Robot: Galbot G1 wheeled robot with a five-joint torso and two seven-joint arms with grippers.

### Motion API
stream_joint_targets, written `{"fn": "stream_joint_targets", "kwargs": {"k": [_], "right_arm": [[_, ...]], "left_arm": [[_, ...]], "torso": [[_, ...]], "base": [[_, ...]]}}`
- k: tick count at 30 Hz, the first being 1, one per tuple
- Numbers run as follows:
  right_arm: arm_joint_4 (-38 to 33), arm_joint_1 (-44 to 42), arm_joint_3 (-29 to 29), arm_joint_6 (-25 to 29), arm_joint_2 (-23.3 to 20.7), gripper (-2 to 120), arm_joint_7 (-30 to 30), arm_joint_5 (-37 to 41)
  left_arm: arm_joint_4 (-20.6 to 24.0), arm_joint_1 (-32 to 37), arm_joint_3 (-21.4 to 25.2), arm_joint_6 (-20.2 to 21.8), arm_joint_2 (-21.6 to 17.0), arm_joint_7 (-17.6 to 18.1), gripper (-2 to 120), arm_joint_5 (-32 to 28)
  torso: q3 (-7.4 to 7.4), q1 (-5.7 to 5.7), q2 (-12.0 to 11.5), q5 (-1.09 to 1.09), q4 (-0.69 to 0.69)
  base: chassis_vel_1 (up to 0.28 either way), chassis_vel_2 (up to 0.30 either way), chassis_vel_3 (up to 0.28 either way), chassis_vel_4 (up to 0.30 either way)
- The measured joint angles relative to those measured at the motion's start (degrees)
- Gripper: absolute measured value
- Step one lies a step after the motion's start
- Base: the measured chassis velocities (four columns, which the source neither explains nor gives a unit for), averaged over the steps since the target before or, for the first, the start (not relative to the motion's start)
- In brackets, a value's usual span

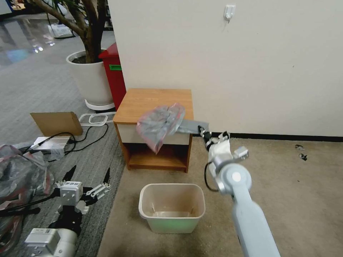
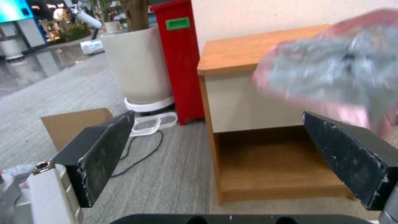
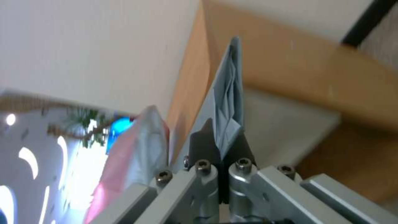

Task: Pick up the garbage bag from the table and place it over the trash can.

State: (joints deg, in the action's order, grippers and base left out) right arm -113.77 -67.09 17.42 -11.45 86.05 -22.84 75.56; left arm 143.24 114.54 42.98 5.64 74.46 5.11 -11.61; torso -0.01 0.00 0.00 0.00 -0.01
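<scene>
The garbage bag (image 1: 160,125), crinkly grey with a pinkish edge, hangs in the air in front of the table (image 1: 153,100), over its white drawer front. My right gripper (image 1: 206,135) is shut on the bag's stretched grey end, to the right of the table's front corner. The right wrist view shows the black fingers (image 3: 201,146) pinching the folded bag (image 3: 228,102). The beige trash can (image 1: 171,223) stands on the carpet below, in front of the table. My left gripper (image 1: 88,176) hangs open low at the left; its wrist view faces the bag (image 2: 331,68) and table (image 2: 244,46).
A heap of similar bags (image 1: 18,178) lies at the far left. A cardboard piece (image 1: 57,123) and cables (image 1: 85,137) lie left of the table. A white plant pot (image 1: 89,78) and a red bin (image 1: 114,71) stand behind. The wall (image 1: 250,71) runs close behind the table.
</scene>
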Motion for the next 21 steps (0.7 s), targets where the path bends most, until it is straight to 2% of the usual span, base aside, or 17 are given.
{"fn": "stream_joint_targets", "kwargs": {"k": [6, 11, 21], "right_arm": [[-9.0, -9.9, -8.7, 0.0, -2.9, 0, -1.4, -3.6], [-11.5, -14.3, -15.1, 1.0, -6.2, 0, -4.0, -8.6], [-12.4, -18.7, -17.8, 2.1, -11.8, 0, -4.7, -19.4]], "left_arm": [[0.0, 0.0, 0.1, -0.4, -0.1, 0.0, 100, 0.0], [0.0, -0.2, 0.2, -0.9, -0.4, 0.2, 100, 0.0], [0.0, -0.7, 0.4, -1.6, -0.7, 0.5, 100, -0.1]], "torso": [[0.0, 0.0, 0.0, -0.01, 0.01], [0.0, 0.0, 0.0, -0.01, 0.01], [0.0, 0.0, 0.0, 0.0, 0.01]], "base": [[0.0, 0.0, 0.0, 0.0], [0.0, 0.0, 0.0, 0.0], [0.0, 0.0, 0.0, 0.0]]}}
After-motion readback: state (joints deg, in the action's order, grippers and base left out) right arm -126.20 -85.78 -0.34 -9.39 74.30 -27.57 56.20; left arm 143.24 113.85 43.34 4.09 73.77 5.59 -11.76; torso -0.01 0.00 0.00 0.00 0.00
